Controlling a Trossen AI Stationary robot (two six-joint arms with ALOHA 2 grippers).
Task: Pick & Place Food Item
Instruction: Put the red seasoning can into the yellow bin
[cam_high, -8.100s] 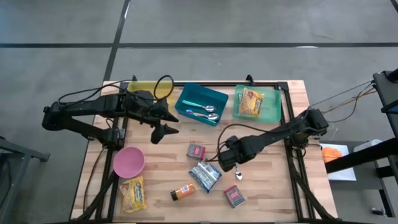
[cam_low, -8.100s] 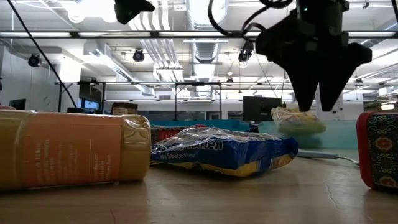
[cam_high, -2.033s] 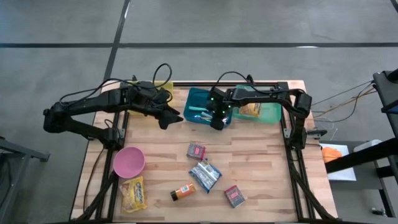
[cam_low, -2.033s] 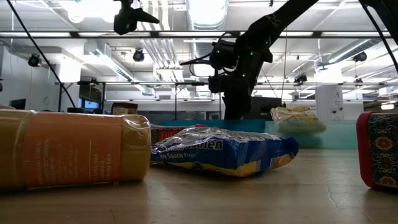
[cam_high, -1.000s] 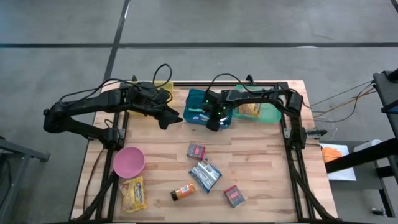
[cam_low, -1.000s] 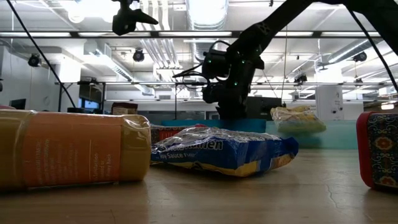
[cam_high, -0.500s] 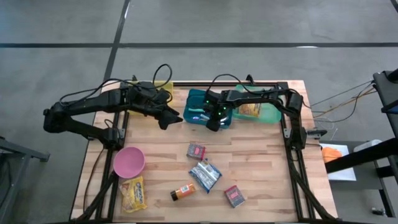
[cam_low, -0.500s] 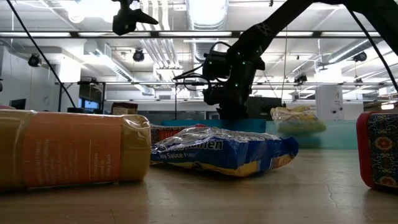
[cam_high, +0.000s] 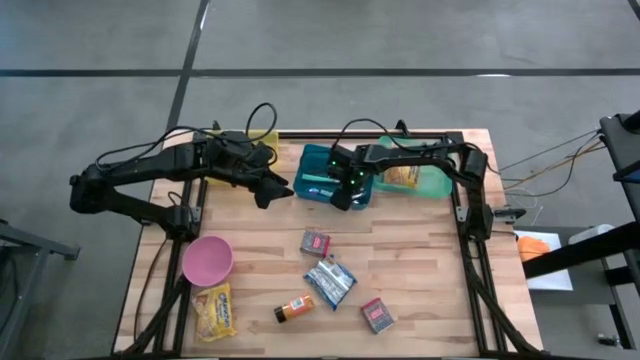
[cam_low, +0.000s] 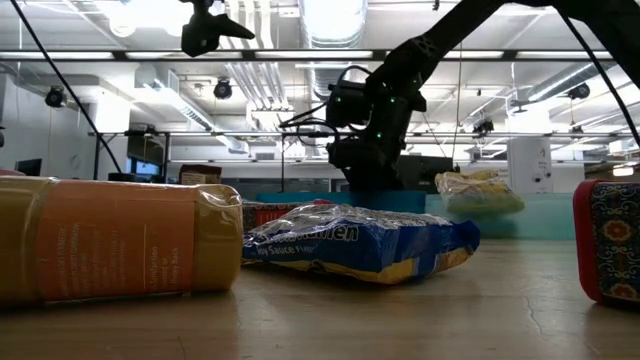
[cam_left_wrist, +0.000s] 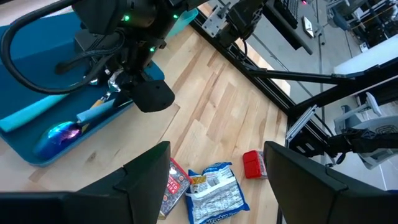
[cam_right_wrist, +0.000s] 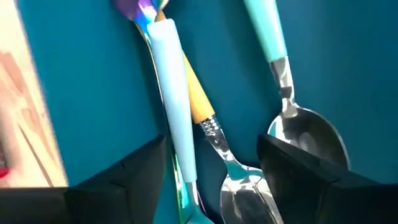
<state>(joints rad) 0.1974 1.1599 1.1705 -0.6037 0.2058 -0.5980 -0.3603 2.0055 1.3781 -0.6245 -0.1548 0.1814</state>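
My right gripper (cam_high: 343, 192) points down into the blue tray (cam_high: 312, 182) at the far middle of the table and is open. Its fingers (cam_right_wrist: 124, 180) stand on either side of a pale-blue-handled spoon (cam_right_wrist: 173, 118) and an orange-handled spoon (cam_right_wrist: 200, 109) lying on the tray floor; a teal-handled spoon (cam_right_wrist: 281, 68) lies beside them. My left gripper (cam_high: 272, 190) hangs open in the air just left of that tray. Food items lie on the near half: a blue packet (cam_high: 329, 282), two red packets (cam_high: 316, 242) (cam_high: 376, 315), an orange bottle (cam_high: 294, 308) and a yellow noodle packet (cam_high: 214, 310).
A green tray (cam_high: 432, 182) right of the blue one holds a noodle packet (cam_high: 403, 176). A pink bowl (cam_high: 207, 260) stands at the near left and a yellow container (cam_high: 262, 140) at the far left. Bare wood lies between the trays and the packets.
My right gripper has opened its fingers low over the blue tray, having moved there from the middle of the table. The spoons lie on the tray floor.
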